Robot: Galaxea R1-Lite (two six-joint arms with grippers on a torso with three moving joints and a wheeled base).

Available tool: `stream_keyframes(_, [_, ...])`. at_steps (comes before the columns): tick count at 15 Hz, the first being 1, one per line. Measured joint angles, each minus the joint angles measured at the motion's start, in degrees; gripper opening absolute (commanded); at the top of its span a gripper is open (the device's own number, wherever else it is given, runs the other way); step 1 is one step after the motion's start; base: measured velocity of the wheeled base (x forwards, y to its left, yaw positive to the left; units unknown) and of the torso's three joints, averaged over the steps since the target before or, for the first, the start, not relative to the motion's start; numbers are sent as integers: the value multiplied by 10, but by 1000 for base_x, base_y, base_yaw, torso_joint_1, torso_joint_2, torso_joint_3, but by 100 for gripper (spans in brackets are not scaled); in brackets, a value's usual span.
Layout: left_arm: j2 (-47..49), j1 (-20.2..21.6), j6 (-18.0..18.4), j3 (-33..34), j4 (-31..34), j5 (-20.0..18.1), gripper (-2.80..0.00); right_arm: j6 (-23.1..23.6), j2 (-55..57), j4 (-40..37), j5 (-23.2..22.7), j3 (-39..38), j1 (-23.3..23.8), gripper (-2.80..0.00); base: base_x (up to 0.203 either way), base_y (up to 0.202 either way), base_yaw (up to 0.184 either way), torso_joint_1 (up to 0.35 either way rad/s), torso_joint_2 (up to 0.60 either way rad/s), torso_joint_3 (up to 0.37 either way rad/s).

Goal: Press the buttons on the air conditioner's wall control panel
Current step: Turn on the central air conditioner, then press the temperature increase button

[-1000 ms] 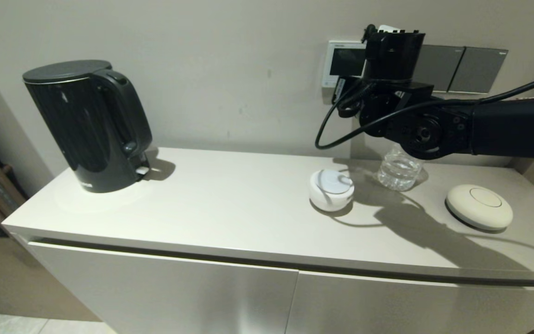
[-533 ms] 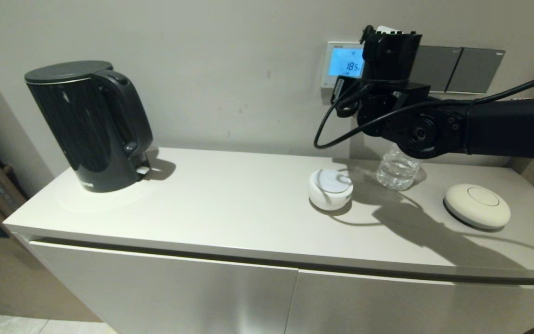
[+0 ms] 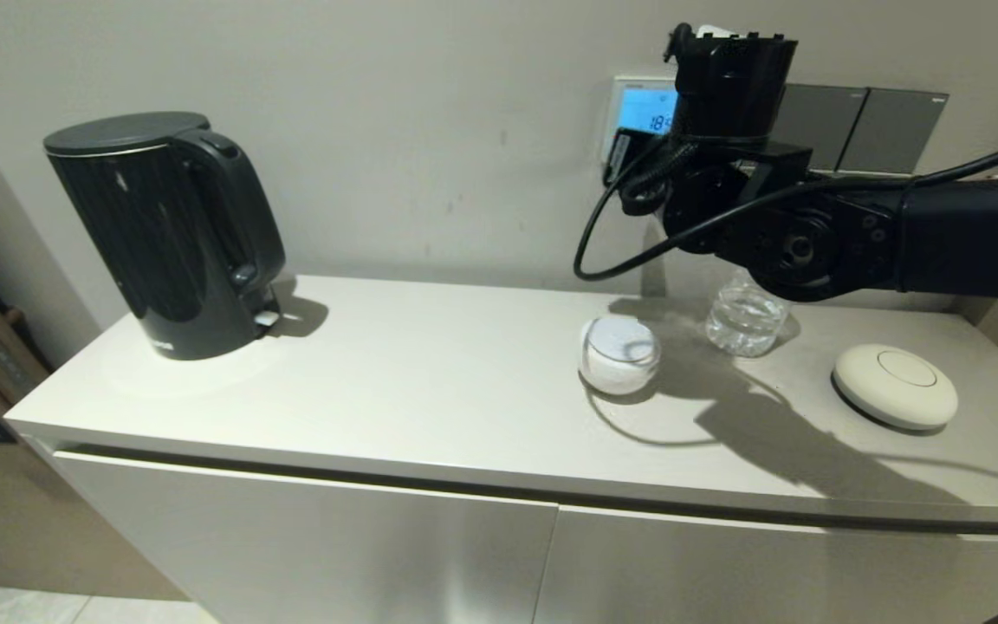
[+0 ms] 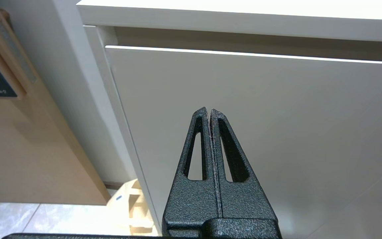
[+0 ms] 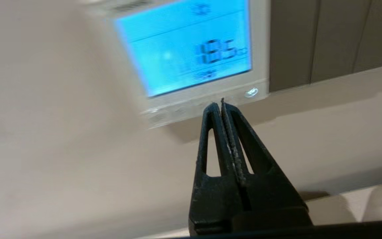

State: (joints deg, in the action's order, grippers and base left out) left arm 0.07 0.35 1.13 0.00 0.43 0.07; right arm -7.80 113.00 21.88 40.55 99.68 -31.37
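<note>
The white-framed wall control panel (image 3: 633, 108) hangs on the wall above the counter, its screen glowing blue with digits. In the right wrist view the panel (image 5: 191, 49) fills the upper part, with the row of pale buttons (image 5: 184, 109) along its lower edge and one bright round button (image 5: 251, 92) at the end next to the dark plates. My right gripper (image 5: 218, 103) is shut and empty, its tips at the button strip; whether they touch it I cannot tell. In the head view the right arm (image 3: 729, 95) covers part of the panel. My left gripper (image 4: 209, 111) is shut and empty, low in front of the cabinet door.
Dark grey switch plates (image 3: 863, 126) sit beside the panel. On the counter (image 3: 430, 381) stand a black kettle (image 3: 165, 230), a small white round container (image 3: 618, 353), a clear water bottle (image 3: 746, 316) and a cream disc (image 3: 895, 386).
The panel's screen went from dark to glowing blue. My right arm and gripper rose a little along the wall, now covering more of the panel.
</note>
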Motion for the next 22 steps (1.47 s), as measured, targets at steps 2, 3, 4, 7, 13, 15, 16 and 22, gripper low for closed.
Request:
stream_keyframes(2, [0,0,0,0,0,0,-280,0,-10,0,1,-8,-12,-280,0,0,0,0,0,0])
stream_keyframes(3, [0,0,0,0,0,0,-280,0,-11,0,1,-10,-14,-280,0,0,0,0,0,0])
stream_keyframes(4, [0,0,0,0,0,0,-280,0,-12,0,1,-11,-15,-280,0,0,0,0,0,0])
stream_keyframes(7, [0,0,0,0,0,0,-280,-1,-11,2,0,-22,-13,-280,0,0,0,0,0,0])
stream_keyframes(13, [0,0,2,-1,1,0,-280,1,-2,2,-5,-21,-10,-280,0,0,0,0,0,0])
stream_keyframes(15, [0,0,3,-1,1,0,-280,2,7,1,-5,-8,-10,-280,0,0,0,0,0,0])
stream_keyframes(16, [0,0,3,-1,0,0,-280,2,12,0,-5,-2,-10,-280,0,0,0,0,0,0])
stream_keyframes(22, [0,0,3,0,-1,1,-280,18,41,-1,-5,31,-10,-280,0,0,0,0,0,0])
